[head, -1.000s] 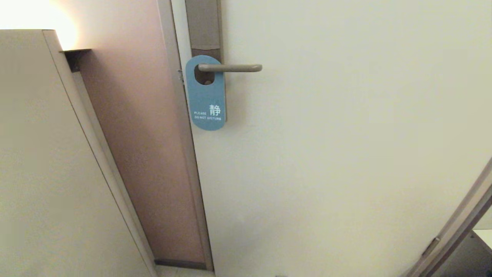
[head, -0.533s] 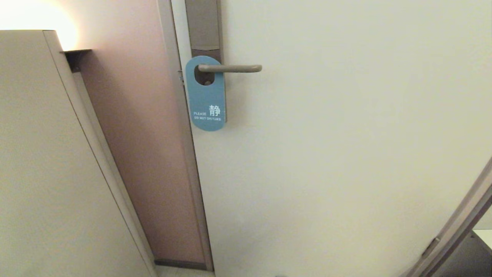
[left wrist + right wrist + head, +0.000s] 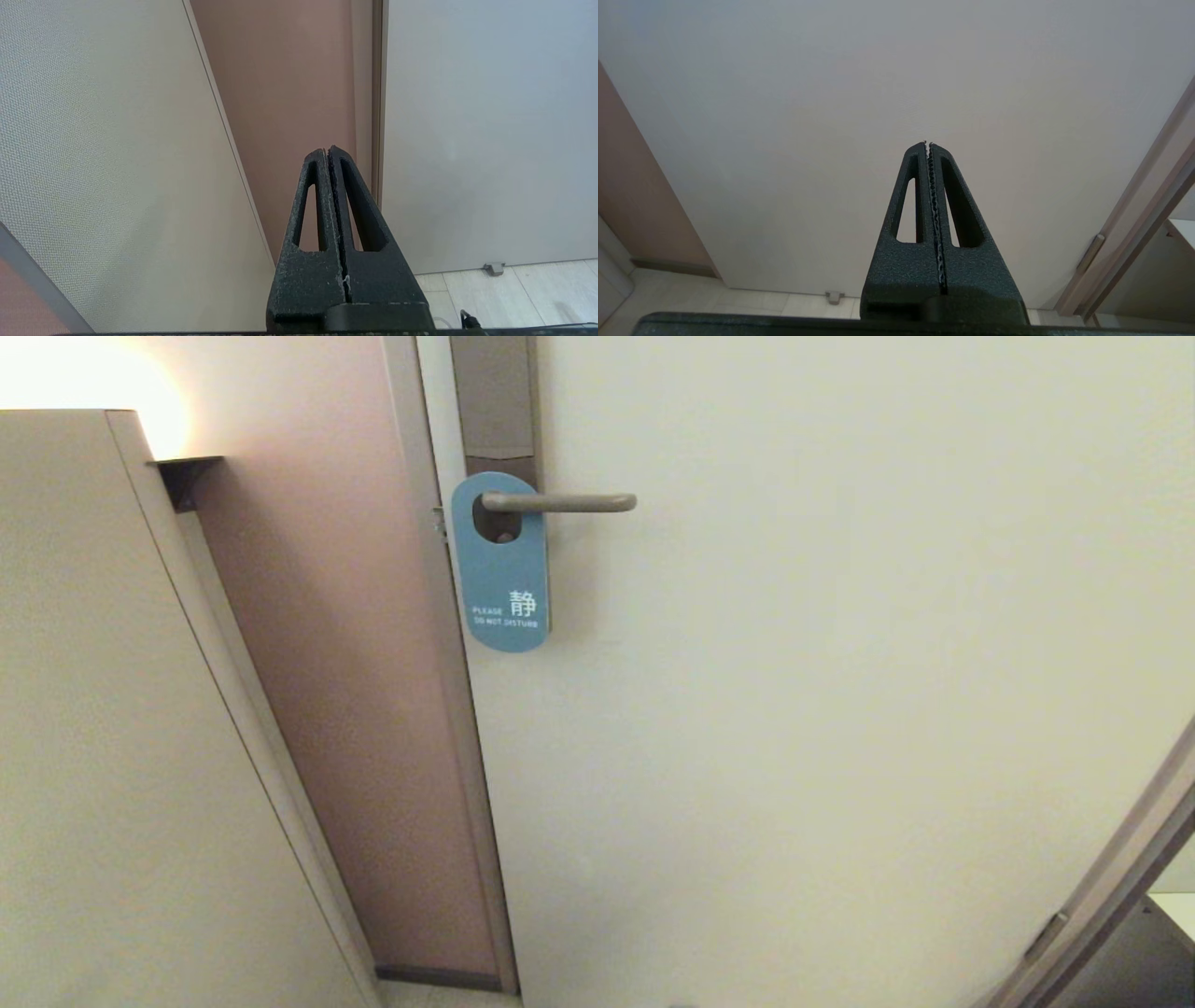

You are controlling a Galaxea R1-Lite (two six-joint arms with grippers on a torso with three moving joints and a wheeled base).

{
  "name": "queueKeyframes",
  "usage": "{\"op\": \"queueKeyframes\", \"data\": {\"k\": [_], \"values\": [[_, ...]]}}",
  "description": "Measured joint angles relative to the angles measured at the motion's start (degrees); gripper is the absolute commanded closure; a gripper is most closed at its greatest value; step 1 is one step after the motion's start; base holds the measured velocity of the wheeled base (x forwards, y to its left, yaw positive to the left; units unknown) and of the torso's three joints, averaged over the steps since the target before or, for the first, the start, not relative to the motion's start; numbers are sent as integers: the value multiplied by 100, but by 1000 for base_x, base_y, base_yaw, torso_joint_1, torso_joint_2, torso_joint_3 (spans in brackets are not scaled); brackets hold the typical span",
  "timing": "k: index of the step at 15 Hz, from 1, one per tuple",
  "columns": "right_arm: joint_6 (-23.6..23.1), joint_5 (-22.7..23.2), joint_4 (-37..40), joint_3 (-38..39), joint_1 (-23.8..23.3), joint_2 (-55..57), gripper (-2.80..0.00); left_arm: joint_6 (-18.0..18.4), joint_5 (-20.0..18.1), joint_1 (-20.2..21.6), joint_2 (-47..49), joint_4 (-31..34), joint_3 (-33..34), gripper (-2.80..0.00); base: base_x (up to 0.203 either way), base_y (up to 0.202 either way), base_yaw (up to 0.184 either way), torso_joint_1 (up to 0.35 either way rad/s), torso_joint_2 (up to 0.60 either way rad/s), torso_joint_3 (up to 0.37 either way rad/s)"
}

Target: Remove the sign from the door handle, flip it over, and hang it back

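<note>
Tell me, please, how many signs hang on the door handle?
1. The sign, blue face outward, hangs by its hole on the door handle, close to the handle's plate. A second sign behind it cannot be ruled out.

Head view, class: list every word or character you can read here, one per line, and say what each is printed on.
"静": large white character on the blue face of the sign, which hangs on the door handle.
"PLEASE": small white text to the left of the character, same sign.
"DO NOT DISTURB": small white line beneath, same sign.
No other text is visible on the door or elsewhere.
</note>
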Motion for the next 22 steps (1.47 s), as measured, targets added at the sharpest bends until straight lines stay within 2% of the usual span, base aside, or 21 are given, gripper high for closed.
{"op": "queueKeyframes", "data": {"k": [22], "values": [[-30, 9, 10, 2, 0, -17, 0, -2, -2, 0, 0, -4, 2, 0, 0, 0, 0, 0, 0, 0]]}}
